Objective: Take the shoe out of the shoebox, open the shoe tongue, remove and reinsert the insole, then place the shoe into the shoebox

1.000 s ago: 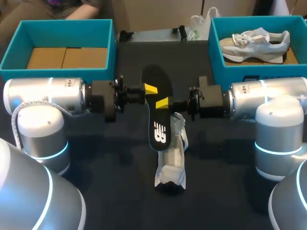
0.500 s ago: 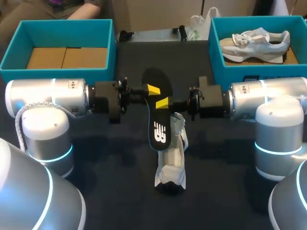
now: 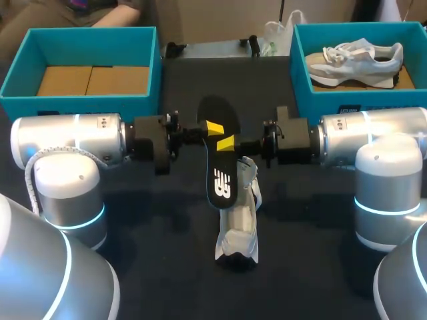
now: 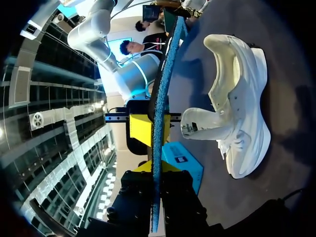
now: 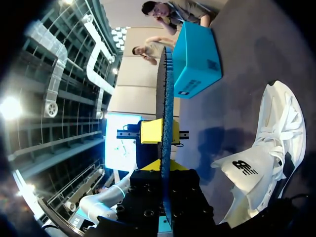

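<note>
The black insole [image 3: 219, 163] is held in the air over mid-table, toe end toward 12 o'clock, heel end dipping to the white sneaker [image 3: 239, 227], which lies on its side at 6 o'clock on the dark table [image 3: 167, 220]. The right gripper [image 3: 227, 142] comes in from 3 o'clock, its jaws clamped on the insole's edge. The left gripper [image 3: 212, 126] meets the insole from 9 o'clock (whether it is actually pinching, I cannot tell). An empty teal shoebox [image 3: 20, 77] sits at 10 o'clock. Another teal shoebox [image 3: 300, 67] at 2 o'clock holds a second sneaker [image 3: 353, 61].
</note>
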`<state>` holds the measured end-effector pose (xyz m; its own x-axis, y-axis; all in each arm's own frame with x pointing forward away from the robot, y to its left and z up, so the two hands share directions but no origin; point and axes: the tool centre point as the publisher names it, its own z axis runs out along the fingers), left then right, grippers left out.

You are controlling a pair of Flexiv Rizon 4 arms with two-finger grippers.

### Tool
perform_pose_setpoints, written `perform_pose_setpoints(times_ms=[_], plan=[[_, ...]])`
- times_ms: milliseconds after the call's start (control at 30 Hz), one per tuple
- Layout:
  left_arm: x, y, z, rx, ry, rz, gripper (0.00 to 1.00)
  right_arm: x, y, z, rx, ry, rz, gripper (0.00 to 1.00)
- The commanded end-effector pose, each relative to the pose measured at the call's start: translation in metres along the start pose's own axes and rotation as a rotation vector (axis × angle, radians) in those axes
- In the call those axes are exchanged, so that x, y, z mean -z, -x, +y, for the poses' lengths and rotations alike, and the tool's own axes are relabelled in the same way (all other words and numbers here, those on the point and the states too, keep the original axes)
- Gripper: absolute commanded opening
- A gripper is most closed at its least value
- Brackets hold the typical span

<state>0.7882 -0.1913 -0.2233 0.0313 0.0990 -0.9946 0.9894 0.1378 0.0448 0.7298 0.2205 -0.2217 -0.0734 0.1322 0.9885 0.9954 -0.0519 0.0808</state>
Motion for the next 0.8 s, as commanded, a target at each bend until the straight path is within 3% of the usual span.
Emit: perform_pose_setpoints(times_ms=[33,100,133,200,533,633,800], plan=[[-0.004,-0.001,0.002,-0.004,-0.003,-0.001,0.00,-0.002,-0.001,-0.001,-0.001,0.001,-0.003,0.00],[-0.003,0.000,0.002,-0.006,-0.007,-0.001,0.00,0.000,-0.006,0.000,0.063,-0.009,-0.013,0.00],[-0.003,0.001,0.002,-0.006,-0.009,-0.001,0.00,0.002,-0.008,0.001,0.094,-0.020,-0.018,0.29],[0.000,0.002,0.001,-0.003,-0.016,0.004,0.00,0.009,-0.012,0.001,0.146,-0.037,-0.036,1.00],[0.027,0.010,-0.013,0.057,-0.059,0.002,0.00,0.080,-0.015,0.001,0.403,-0.073,-0.176,1.00],[0.035,0.012,-0.023,0.054,-0.063,0.046,0.00,0.098,-0.018,0.004,0.481,-0.071,-0.209,1.00],[0.052,0.019,-0.043,0.090,-0.094,0.103,0.00,0.098,-0.018,0.004,0.481,-0.071,-0.209,1.00]])
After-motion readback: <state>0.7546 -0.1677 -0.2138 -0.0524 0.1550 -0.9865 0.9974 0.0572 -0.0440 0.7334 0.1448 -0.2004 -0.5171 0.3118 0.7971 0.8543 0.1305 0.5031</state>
